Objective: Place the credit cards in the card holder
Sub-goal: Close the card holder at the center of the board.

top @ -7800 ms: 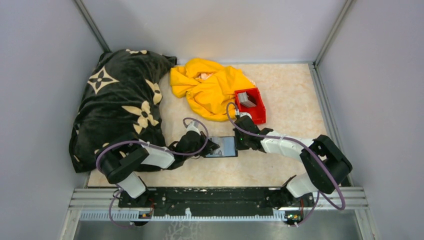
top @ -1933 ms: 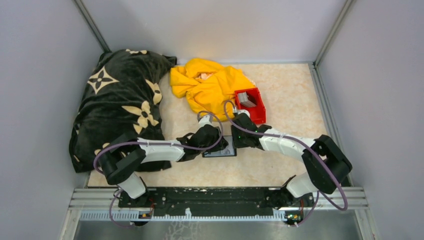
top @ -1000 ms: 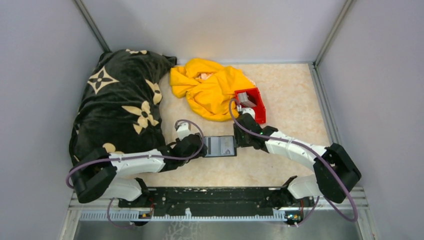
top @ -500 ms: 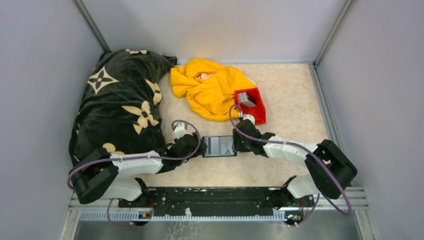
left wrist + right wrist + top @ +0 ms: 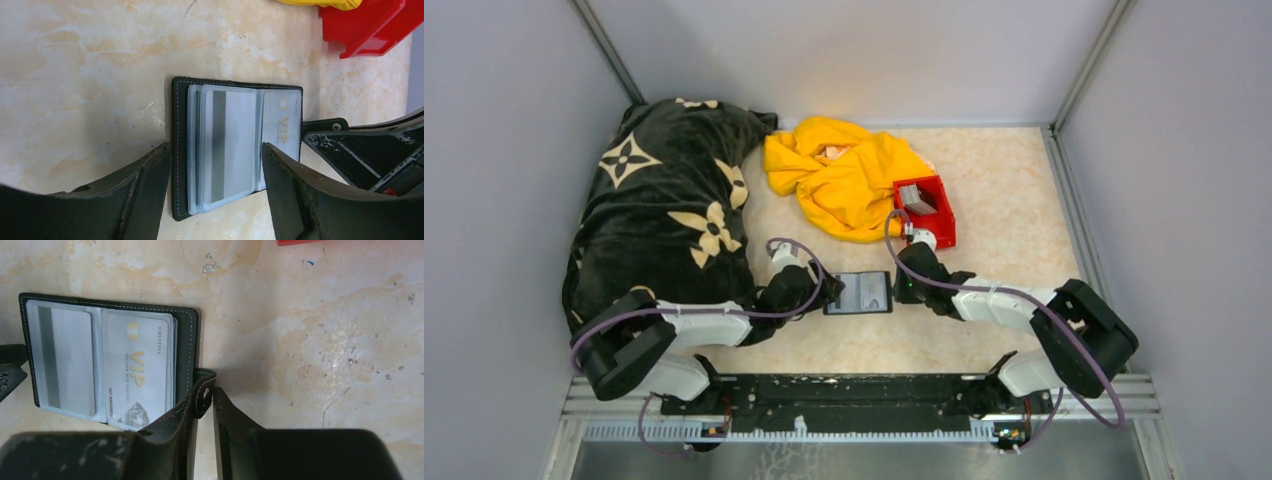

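The black card holder (image 5: 858, 292) lies open and flat on the marble table. Its clear sleeves hold two credit cards: a grey one with a dark stripe (image 5: 235, 142) (image 5: 65, 360) and a silver VIP one (image 5: 281, 125) (image 5: 137, 370). My left gripper (image 5: 215, 150) (image 5: 829, 293) stands open, its fingers astride the holder's left half without pinching it. My right gripper (image 5: 210, 395) (image 5: 902, 288) is closing on the holder's snap tab (image 5: 205, 385) at its right edge. More grey credit cards (image 5: 916, 198) sit in the red bin.
The red bin (image 5: 939, 215) stands just behind the right gripper. A crumpled yellow cloth (image 5: 844, 180) lies at the back centre, and a large black patterned blanket (image 5: 664, 200) fills the left side. Grey walls enclose the table.
The right gripper has stayed at the snap tab. The card holder has slid a little left. The left gripper has opened beside it.
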Motion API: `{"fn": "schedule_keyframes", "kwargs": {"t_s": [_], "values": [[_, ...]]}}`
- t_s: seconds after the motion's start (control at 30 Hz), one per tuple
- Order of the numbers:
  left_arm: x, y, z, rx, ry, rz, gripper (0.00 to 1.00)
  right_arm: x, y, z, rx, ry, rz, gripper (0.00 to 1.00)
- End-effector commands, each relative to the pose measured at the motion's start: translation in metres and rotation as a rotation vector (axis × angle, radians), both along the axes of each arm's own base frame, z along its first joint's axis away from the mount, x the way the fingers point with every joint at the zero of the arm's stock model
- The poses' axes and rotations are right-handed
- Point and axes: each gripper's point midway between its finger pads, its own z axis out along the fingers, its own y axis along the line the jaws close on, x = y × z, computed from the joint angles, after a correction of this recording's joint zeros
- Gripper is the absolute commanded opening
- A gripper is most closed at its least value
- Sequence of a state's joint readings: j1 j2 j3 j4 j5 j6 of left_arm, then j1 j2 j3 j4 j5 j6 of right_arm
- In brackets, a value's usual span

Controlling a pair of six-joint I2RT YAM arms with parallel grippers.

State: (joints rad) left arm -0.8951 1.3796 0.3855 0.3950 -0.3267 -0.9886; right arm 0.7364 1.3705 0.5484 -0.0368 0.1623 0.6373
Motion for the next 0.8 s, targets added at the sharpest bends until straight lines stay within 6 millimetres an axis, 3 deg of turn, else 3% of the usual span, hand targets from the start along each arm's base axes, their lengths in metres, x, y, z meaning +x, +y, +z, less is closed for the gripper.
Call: {"fn": "schedule_keyframes", "kwargs": {"t_s": [0.0,0.37,0.77], "values": [[-0.014,0.005,-0.024,0.022,0.053,-0.059,0.73,0.002,0.004,0.004,0.04,-0.024,-0.007,0.16],[-0.013,-0.001,-0.009,-0.044,0.019,-0.074,0.73,0.003,0.005,0.013,0.059,-0.048,0.001,0.12],[-0.013,-0.011,0.034,-0.18,-0.079,-0.114,0.73,0.002,0.005,0.009,0.05,-0.036,0.008,0.12]]}}
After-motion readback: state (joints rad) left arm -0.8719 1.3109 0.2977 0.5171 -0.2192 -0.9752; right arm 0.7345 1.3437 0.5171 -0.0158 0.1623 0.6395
